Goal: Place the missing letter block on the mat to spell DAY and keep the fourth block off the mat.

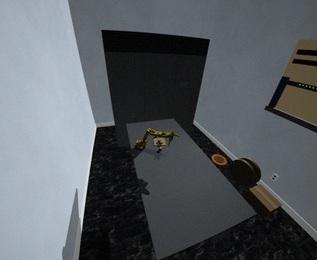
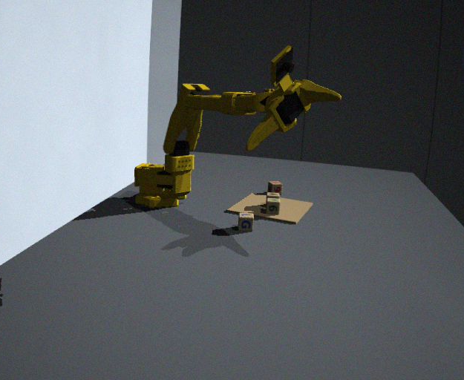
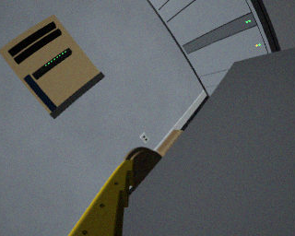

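Observation:
A tan mat (image 2: 295, 212) (image 1: 154, 144) lies flat on the grey table in front of the arm's base (image 2: 162, 184). A block with a green letter on its side (image 2: 272, 205) stands on the mat. A second block (image 2: 272, 195) sits close behind it, mostly hidden. A block with a red letter on its side (image 2: 275, 187) stands at the mat's far edge. A block with a blue G on its side (image 2: 246, 223) (image 1: 159, 150) lies off the mat, near its front corner. I cannot read any top letters. My gripper (image 2: 293, 122) (image 1: 173, 140) is open and empty, high above the mat. The wrist view shows one yellow finger (image 3: 95, 225), table, wall and things beyond the table.
The long grey table (image 1: 186, 195) stretches away from the arm. On the floor to its right lie an orange disc (image 1: 219, 159), a dark spool (image 1: 245, 170) and a wooden crate (image 1: 264, 198). A dark panel stands behind the arm.

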